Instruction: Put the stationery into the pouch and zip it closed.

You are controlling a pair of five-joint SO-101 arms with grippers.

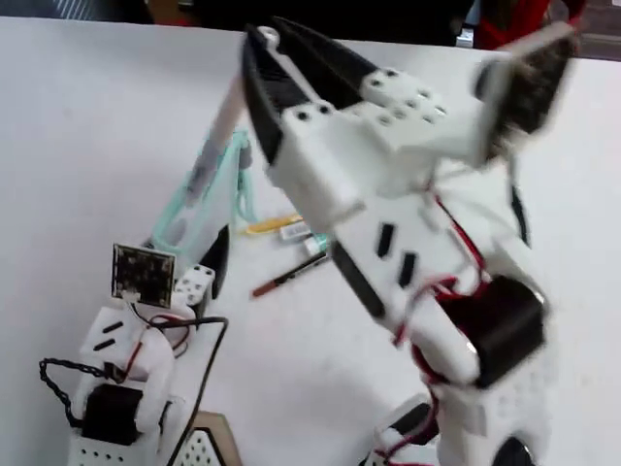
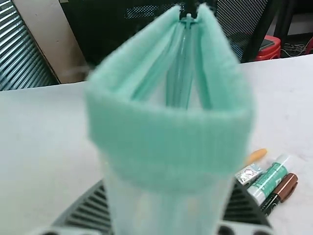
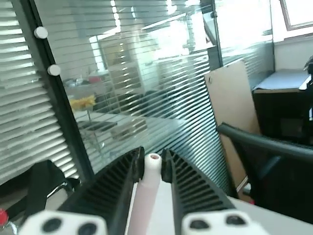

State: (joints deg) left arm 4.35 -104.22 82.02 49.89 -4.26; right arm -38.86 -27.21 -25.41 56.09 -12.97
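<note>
The high camera looks steeply down over the table [image 1: 87,116] from behind my arms, my right arm [image 1: 388,194] close beneath it. My left wrist camera sits against the pouch [image 2: 168,132], facing across the table; both show the markers [image 2: 269,177]. My right wrist camera faces along the pen [image 3: 146,196] toward the blinds [image 3: 58,122].

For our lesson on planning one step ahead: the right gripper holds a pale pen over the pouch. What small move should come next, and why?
Probably lower the right gripper so the pale pen slides into the pouch. The pen slants down toward the open mouth while the left gripper holds the pouch upright.
</note>
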